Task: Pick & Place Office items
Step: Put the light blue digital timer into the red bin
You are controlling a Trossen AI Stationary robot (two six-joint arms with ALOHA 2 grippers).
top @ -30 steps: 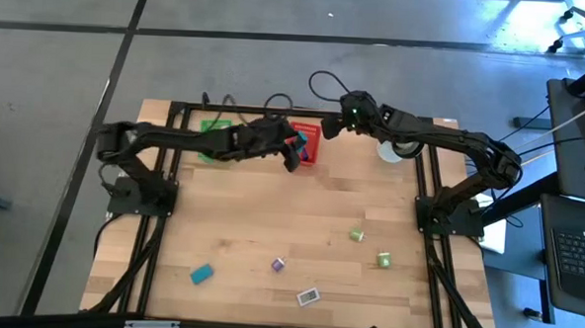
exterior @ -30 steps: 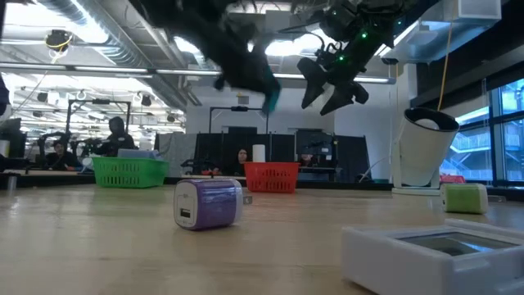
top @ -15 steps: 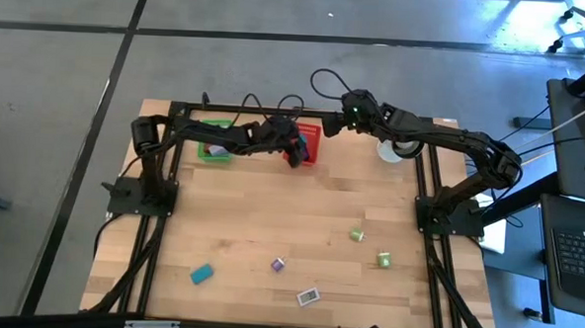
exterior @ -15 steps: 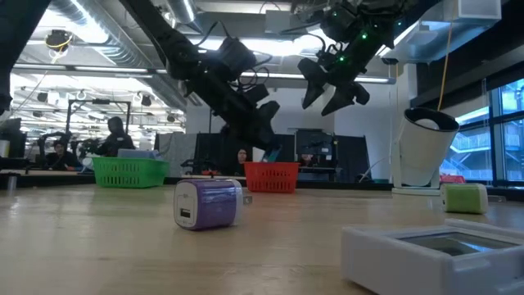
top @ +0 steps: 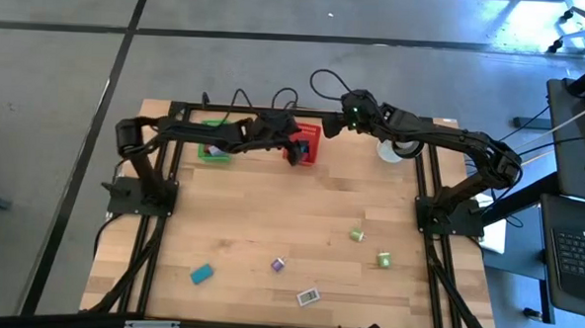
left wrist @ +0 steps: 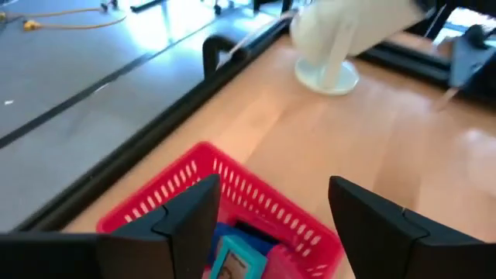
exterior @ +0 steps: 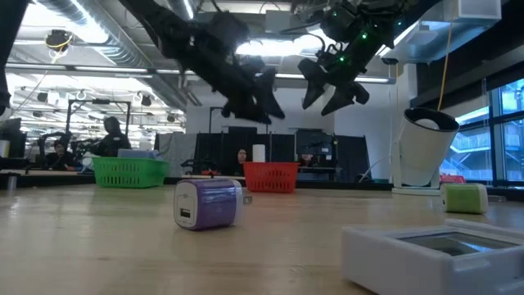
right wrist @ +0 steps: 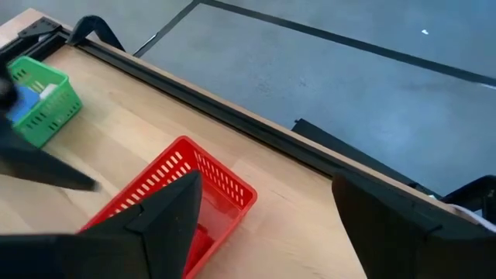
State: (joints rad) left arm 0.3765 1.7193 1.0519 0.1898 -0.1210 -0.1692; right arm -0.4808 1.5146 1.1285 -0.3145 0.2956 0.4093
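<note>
The left gripper [top: 293, 149] hangs open and empty over the red mesh basket [left wrist: 256, 198] at the table's back edge, where the teal block [left wrist: 232, 260] lies — light, rigid, probably best pinched across its flat sides.

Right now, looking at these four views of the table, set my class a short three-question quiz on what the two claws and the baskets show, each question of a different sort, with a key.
1. True or false: the left claw is open above the red basket.
2. Multiple choice: what lies in the red basket under the left claw? A) a teal piece B) a white round cup C) nothing
3. Fill in: in the high view, the green basket sits at the table's far edge, to the ____ of the red basket.

Key: 1 true; 2 A; 3 left. The right claw also hangs open near the red basket, holding nothing.
</note>
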